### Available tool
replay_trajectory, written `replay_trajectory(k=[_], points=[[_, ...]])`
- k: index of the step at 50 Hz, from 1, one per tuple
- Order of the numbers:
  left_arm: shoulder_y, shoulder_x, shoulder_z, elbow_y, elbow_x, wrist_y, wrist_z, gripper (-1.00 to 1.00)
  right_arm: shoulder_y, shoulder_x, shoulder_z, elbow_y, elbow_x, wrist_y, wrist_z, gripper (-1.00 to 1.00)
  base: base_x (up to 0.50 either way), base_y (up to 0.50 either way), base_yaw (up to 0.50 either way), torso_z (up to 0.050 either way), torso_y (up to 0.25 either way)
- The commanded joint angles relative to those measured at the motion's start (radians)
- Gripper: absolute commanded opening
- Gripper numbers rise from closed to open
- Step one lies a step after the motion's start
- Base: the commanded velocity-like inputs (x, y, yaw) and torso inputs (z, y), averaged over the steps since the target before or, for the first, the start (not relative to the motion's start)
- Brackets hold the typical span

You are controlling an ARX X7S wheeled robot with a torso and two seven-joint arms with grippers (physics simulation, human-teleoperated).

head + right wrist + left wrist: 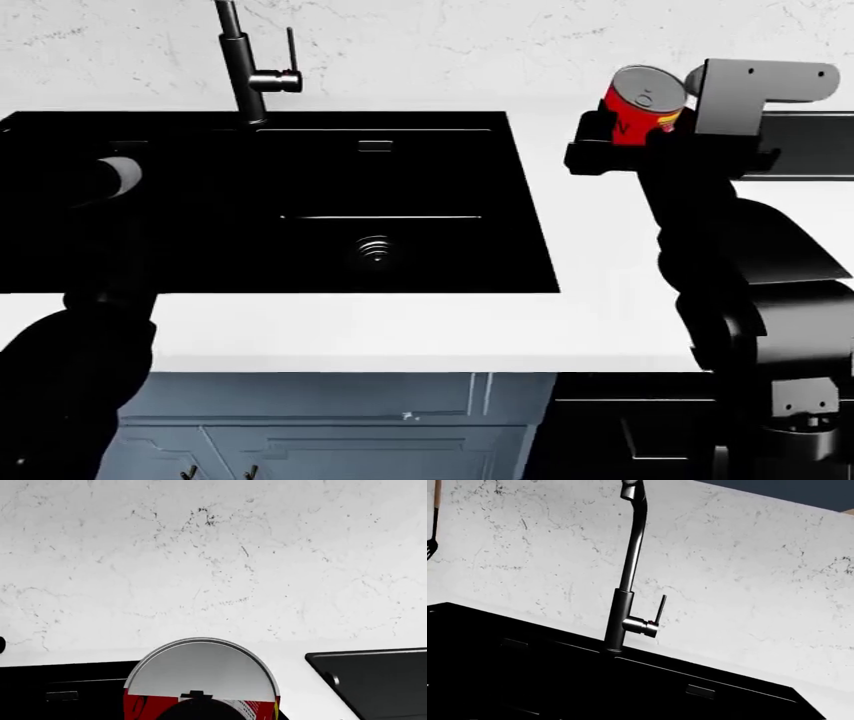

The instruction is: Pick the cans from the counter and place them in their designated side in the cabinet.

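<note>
The right claw (617,135) grasps a can (643,105), held tilted above the table (601,310) at the 1 o'clock side of the sink (267,200). The can's silver top (201,667) faces the right claw's camera. A black tray (373,680) lies at the can's 3 o'clock. The left claw is over the left side of the sink; its camera shows the faucet (630,580).

The tall tap (251,70) rises behind the sink (200,210) and blocks passage along the back wall; white counter (601,300) lies bare between sink and tray (814,145).
</note>
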Motion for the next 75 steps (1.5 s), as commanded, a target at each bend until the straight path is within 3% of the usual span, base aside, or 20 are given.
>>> replay_trajectory(k=[1, 43, 50, 57, 67, 75], points=[[0.003, -0.008, -0.002, 0.012, -0.006, -0.006, -0.003, 1.0, -0.019, 0.003, 0.017, -0.105, 0.01, 0.057, 0.003, -1.0, 0.0, 0.5, 0.0, 0.0, 0.0], [0.001, -0.014, 0.004, 0.001, -0.001, 0.004, -0.002, 1.0, 0.004, 0.005, -0.018, -0.088, 0.03, 0.041, -0.013, -1.0, 0.0, 0.5, 0.0, 0.0, 0.0], [-0.048, -0.031, 0.036, -0.03, 0.006, -0.026, 0.023, 1.0, 0.032, -0.011, 0.004, -0.097, 0.07, 0.068, -0.024, -1.0, 0.0, 0.0, 0.0, 0.0, 0.001], [-0.215, -0.091, 0.144, -0.126, 0.053, -0.131, 0.104, 1.0, 0.247, -0.02, -0.004, 0.018, 0.095, 0.133, -0.051, -1.0, 0.0, 0.0, 0.0, 0.001, 0.0], [-0.415, -0.149, 0.247, -0.194, 0.003, -0.349, 0.224, 1.0, 0.523, 0.002, -0.084, 0.187, 0.068, 0.17, -0.109, -1.0, 0.0, 0.0, 0.0, 0.0, 0.001], [-0.554, -0.206, 0.349, -0.263, -0.069, -0.552, 0.398, 1.0, 0.705, -0.007, -0.132, 0.372, 0.049, 0.166, -0.16, -1.0, 0.0, 0.0, 0.0, 0.0, 0.0]])
